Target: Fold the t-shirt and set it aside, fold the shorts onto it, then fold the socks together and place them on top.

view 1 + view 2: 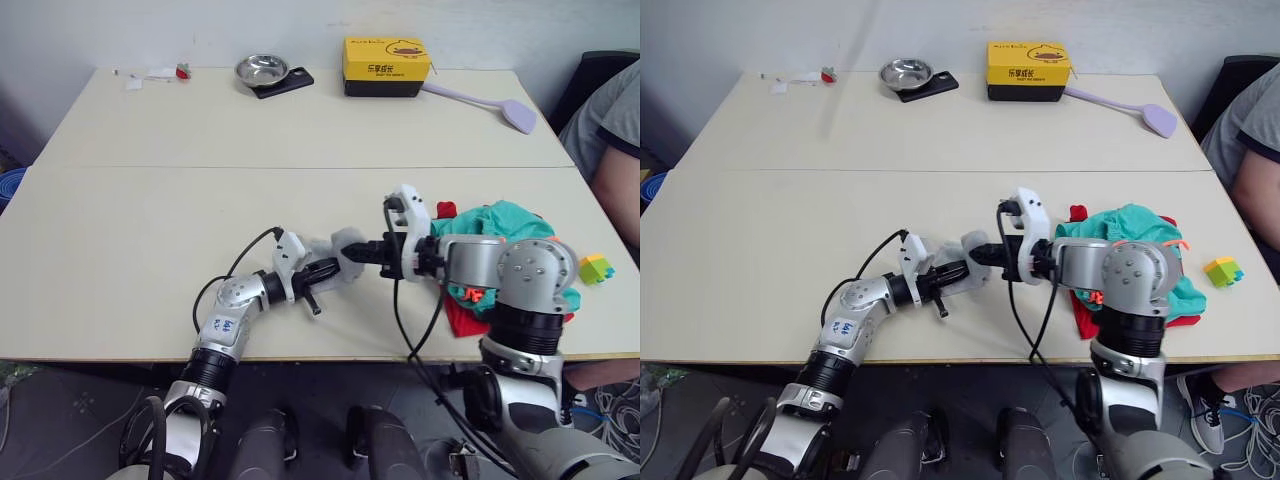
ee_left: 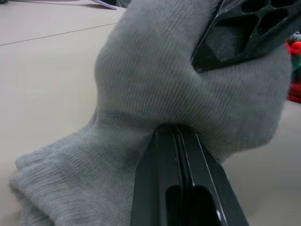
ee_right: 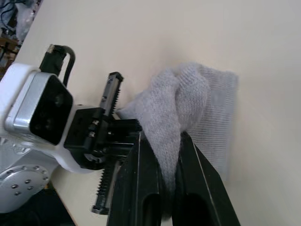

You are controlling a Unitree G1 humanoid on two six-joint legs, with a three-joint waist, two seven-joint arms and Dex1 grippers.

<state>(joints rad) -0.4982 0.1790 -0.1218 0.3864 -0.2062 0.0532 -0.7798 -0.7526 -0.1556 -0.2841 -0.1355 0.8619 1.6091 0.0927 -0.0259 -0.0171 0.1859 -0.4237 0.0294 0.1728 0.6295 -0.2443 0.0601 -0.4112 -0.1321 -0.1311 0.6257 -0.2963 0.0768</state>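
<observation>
Socks (image 1: pixel 345 245), light grey knit, sit bunched on the table (image 1: pixel 150 220) near its front edge, between the two grippers and just left of the clothing pile.

Largest first: the red t-shirt (image 1: pixel 462 320) lies at the bottom of the pile by the robot's right arm, with the teal-green shorts (image 1: pixel 510 222) on top of it; orange drawstring shows at the pile's front. How neatly either is folded I cannot tell, since the right arm covers much of the pile. Judged from this layout, the first two steps look done; the socks are the step in hand and still have to be folded together and placed on the shorts.

Left gripper (image 1: pixel 330 268): fingers pressed together on a fold of sock. Right gripper (image 1: pixel 372 250): fingers pinching a ridge of the same grey bundle.

View differences: the left wrist view shows the knit pressed by the right gripper's black finger (image 2: pixel 244 33), and a sliver of red and teal at its edge. The right wrist view shows the sock ridge caught between its own fingers, with the left gripper just beside. The head views show more of the pile.
</observation>
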